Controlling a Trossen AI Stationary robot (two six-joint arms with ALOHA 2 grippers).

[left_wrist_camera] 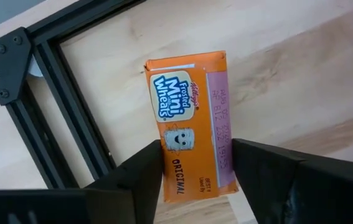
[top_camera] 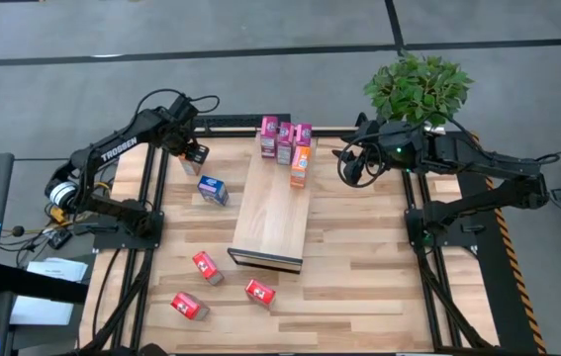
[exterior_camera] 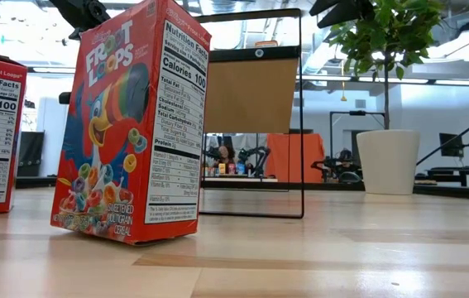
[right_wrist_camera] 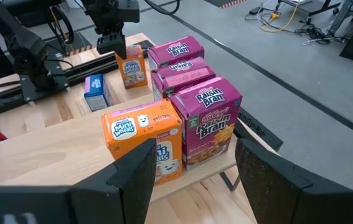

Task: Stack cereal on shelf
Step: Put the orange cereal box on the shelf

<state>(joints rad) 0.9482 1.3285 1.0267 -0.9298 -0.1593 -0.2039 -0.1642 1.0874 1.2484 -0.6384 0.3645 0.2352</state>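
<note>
Near half of the shelf (top_camera: 272,222) lies bare and reachable; four boxes (top_camera: 287,145) crowd its far end, and a plant (top_camera: 419,87) stands behind the right pincer (top_camera: 344,163).

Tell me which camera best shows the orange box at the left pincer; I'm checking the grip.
The left wrist view: the orange box fills it, between the left pincer fingers. The right wrist view shows it far off; high view, barely; low view, not at all.
</note>
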